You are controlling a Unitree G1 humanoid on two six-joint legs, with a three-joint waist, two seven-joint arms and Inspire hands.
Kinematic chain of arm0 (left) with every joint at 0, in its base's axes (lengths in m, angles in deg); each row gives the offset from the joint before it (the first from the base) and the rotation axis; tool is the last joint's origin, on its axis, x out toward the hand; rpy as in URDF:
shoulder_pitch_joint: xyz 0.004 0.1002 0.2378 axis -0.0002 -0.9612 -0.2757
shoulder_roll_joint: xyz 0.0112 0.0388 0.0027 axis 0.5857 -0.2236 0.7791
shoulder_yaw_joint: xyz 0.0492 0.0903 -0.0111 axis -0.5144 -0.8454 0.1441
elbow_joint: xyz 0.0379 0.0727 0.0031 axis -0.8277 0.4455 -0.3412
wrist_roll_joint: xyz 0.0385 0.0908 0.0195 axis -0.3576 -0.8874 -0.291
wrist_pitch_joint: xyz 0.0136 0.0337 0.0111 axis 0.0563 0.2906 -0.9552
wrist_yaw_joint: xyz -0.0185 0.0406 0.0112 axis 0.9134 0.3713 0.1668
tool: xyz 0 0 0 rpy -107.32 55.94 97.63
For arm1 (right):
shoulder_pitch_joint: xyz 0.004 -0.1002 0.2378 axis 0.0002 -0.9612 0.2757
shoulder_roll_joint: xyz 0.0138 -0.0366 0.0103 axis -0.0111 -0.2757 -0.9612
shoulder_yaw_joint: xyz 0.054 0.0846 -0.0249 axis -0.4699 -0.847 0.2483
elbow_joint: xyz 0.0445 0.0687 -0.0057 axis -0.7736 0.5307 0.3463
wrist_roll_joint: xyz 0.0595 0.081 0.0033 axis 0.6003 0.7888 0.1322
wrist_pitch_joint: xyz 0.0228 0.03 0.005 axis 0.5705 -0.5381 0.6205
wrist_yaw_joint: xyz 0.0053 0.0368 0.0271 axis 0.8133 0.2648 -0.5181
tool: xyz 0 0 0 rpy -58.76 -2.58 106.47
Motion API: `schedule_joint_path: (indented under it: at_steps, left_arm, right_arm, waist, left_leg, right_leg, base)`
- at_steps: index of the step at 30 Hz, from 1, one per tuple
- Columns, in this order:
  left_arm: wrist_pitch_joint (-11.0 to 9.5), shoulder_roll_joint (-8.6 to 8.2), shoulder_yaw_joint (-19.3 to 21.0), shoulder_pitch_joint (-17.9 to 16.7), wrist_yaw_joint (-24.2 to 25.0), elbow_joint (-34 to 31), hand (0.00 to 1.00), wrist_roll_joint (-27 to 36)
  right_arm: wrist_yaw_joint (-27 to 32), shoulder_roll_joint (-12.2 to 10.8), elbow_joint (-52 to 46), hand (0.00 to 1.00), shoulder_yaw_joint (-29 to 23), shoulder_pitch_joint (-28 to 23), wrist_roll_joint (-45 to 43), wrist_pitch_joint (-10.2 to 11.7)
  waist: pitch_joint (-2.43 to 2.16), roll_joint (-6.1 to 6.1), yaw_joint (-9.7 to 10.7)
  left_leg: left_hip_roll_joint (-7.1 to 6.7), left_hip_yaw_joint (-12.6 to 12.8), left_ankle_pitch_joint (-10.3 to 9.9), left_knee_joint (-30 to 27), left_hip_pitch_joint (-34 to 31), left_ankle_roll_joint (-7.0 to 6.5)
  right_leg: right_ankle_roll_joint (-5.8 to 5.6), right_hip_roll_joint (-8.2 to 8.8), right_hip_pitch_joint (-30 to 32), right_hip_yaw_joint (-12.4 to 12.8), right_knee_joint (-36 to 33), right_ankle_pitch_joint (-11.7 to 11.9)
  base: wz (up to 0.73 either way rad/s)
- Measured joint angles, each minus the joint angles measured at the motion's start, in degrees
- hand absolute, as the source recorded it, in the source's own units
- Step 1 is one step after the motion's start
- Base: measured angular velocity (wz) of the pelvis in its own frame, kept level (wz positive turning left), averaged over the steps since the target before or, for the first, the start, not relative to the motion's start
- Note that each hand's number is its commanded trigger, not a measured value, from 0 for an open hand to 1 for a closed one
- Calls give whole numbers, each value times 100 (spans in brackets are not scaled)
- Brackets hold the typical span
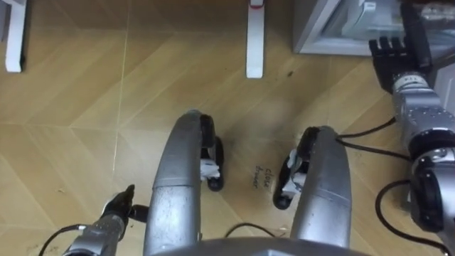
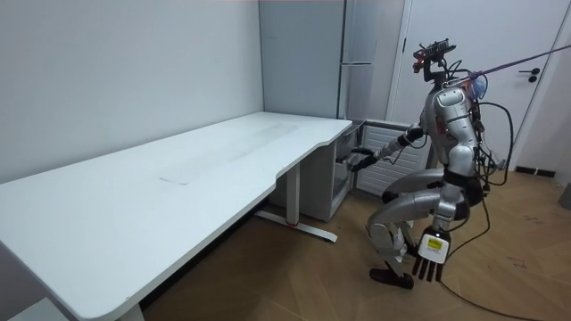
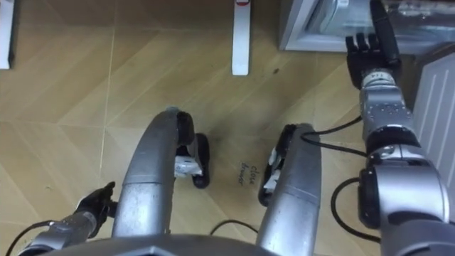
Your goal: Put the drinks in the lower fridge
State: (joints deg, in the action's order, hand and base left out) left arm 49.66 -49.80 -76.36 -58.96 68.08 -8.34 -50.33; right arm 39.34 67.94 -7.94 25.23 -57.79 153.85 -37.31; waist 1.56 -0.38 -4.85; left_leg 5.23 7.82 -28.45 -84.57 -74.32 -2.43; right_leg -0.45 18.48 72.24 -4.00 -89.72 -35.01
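I squat on the wooden floor in front of the low fridge [image 2: 343, 174], whose grey frame [image 1: 313, 39] sits at the upper right of the eye views. Its white ribbed door [image 2: 393, 143] stands open beside me, and its inner panel [image 3: 435, 85] runs along the right edge. My right hand [image 1: 392, 55] reaches forward to the fridge's opening. Pale shapes [image 1: 366, 8] lie inside the fridge, too unclear to name. My left hand [image 1: 117, 210] hangs low by my left side, open and holding nothing.
A long white desk [image 2: 178, 178] stretches to my left. One of its white floor feet [image 1: 254, 43] lies just ahead of me, and another [image 1: 14, 35] lies at the far left. A tall grey fridge [image 2: 357, 53] rises behind the low one. A door [image 2: 535, 80] stands at the room view's right.
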Motion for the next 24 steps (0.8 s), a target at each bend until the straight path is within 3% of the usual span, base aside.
schedule_joint_path:
  at_steps: [9, 14, 20, 24]
  left_arm:
    - [-83, 136, 4, -231, -88, -281, 0, 13]
    - [-142, 170, 5, -498, -63, -425, 0, 1]
    - [-201, 173, 178, -720, 10, -577, 0, -9]
    - [-371, 235, 246, -933, 10, -685, 0, -5]
  right_arm:
    - [761, 51, -381, 0, 344, 114, 3, 18]
    - [1087, 50, -386, 0, 443, 227, -4, 19]
    - [1843, 50, -739, 0, 465, 286, 2, 203]
    - [2220, 54, -950, 0, 511, 286, 3, 335]
  waist:
    - [25, 104, 41]
    - [27, 194, 22]
    - [26, 206, -65]
    - [23, 201, -131]
  left_leg:
    - [3, 10, 0, 1, -5, 1]
    - [0, 0, 2, 1, 1, 3]
    - [2, -6, 1, 1, 0, 2]
    - [11, -4, 2, 1, 3, 3]
  right_leg:
    - [14, 170, 23, -75, -35, -7]
    - [25, 153, 19, -90, -33, -12]
    - [26, 158, 15, -92, -30, -13]
    - [40, 161, 10, -97, -35, -20]
  base:
    - [0]
    - [0]
    - [0]
    - [0]
